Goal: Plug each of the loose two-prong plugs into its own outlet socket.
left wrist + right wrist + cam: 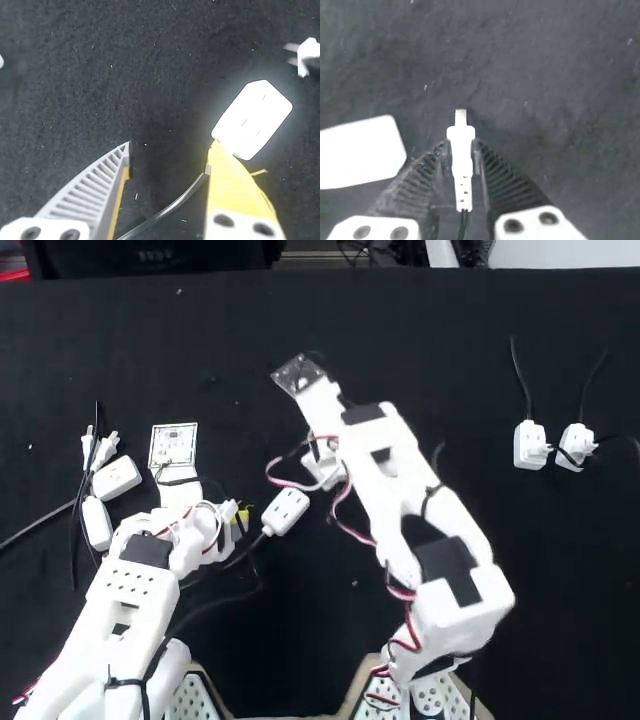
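My right gripper [461, 147] is shut on a white two-prong plug [461, 150], prongs pointing away from the wrist, low over the black mat. A white outlet socket [360, 150] lies just beside it. In the high view this gripper [322, 468] hangs right of that socket [285, 510]. My left gripper [170, 147] stands open over the mat with nothing between its fingers; the yellow fingertip [220, 160] is just short of the socket [252, 120]. From above, the left gripper [228, 515] sits just left of the socket. The held plug [307, 56] shows beyond the socket.
Two more white sockets [115, 477] [97, 523] and loose plugs [98, 448] lie at the far left, beside a white square card [173, 445]. At the right, two sockets [530, 445] [575, 447] have cords leading back. Black cables trail across the mat near the left arm.
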Available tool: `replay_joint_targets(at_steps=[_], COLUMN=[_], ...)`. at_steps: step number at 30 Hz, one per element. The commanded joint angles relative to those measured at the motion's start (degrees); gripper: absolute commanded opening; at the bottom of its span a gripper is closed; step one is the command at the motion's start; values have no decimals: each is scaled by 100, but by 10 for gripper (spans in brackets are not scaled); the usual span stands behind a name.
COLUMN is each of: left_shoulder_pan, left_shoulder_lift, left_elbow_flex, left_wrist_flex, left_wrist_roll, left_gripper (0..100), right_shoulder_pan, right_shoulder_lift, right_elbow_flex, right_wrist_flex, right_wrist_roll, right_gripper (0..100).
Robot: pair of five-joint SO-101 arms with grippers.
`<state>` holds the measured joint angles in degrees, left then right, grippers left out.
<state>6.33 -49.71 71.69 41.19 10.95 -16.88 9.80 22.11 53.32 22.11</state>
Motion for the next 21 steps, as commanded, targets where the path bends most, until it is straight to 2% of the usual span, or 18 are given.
replay_joint_targets(at_steps=[1,5,13,15,21], left_shoulder_pan=[-66,-66,-66,-66,-66], left_shoulder_lift=[-149,-149,-149,-149,-149], left_elbow_flex=[-127,-127,-127,-127,-127], left_wrist_flex=[-70,-70,-70,-70,-70], left_wrist_roll=[53,44,44,44,44], left_gripper=[252,252,252,252,252], right_shoulder_pan=[105,105,114,114,167], right_shoulder_lift=[-479,-479,-532,-532,-1200], right_elbow_flex=[426,629,646,637,708], right_wrist_flex=[-53,-44,79,88,299], right_wrist_roll=[-44,-9,9,9,-44], right_gripper=[38,96,67,11,11])
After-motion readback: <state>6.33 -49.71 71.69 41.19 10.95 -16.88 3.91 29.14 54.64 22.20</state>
